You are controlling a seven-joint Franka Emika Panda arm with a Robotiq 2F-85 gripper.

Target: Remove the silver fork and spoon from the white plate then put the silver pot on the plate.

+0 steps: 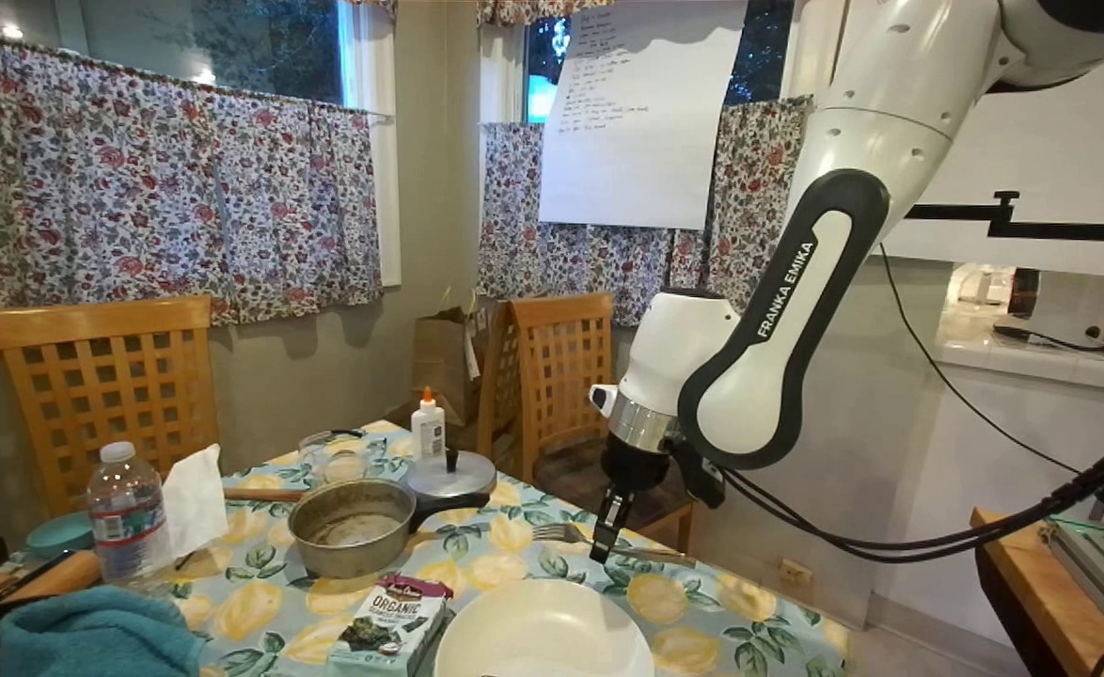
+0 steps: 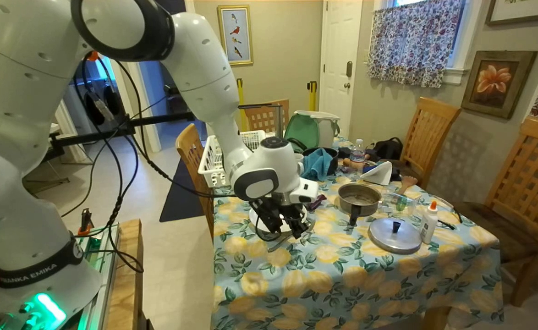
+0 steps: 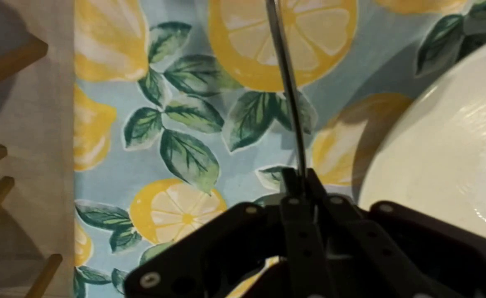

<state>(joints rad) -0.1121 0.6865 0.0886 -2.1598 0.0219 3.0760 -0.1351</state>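
Gripper [image 3: 303, 179] is clamped on the silver fork [image 3: 286, 64], with the thin metal pinched right between the tips in the wrist view and the tines [image 1: 557, 533] poking out one side in an exterior view. The fork is held clear of the white plate [image 1: 544, 632], over the lemon-print tablecloth [image 3: 243, 176] next to it; whether the cloth is touched can't really be told, and the spoon can't be picked out for sure. A snack pack [image 1: 388, 628] marked "Organic" is parked just beside the plate. A bit further back, the silver pot [image 1: 356, 561] is sat upright on the cloth, its dark handle [image 1: 450, 504] stuck out near the silver lid [image 1: 472, 475], which is laid flat, and a white, orange-tipped bottle [image 1: 428, 432] is stood just beside that. Past all that, a wooden chair [image 1: 566, 312] can be seen, and right at the back flowered curtains [image 1: 185, 188] are hung across the windows [image 1: 242, 47], partly covered by a big handwritten sheet [image 1: 641, 160].
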